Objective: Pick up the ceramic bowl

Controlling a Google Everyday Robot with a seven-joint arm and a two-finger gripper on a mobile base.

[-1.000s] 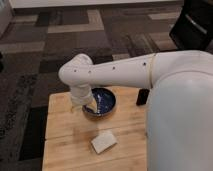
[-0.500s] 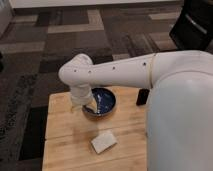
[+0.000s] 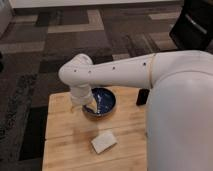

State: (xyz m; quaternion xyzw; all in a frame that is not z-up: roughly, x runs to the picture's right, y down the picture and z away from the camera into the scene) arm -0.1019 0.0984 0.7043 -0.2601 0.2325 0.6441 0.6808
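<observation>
The ceramic bowl point(image 3: 102, 102), dark blue with a dark rim, sits on the wooden table point(image 3: 65, 140) near its far middle. My white arm reaches in from the right and bends down at the bowl's left side. The gripper point(image 3: 90, 103) is high above the bowl's left rim, mostly hidden under the wrist.
A flat pale rectangular block point(image 3: 103, 141) lies on the table in front of the bowl. A small dark object point(image 3: 143, 97) stands at the table's far right, beside my arm. Patterned carpet lies beyond the table, and a dark chair point(image 3: 195, 25) stands at the top right.
</observation>
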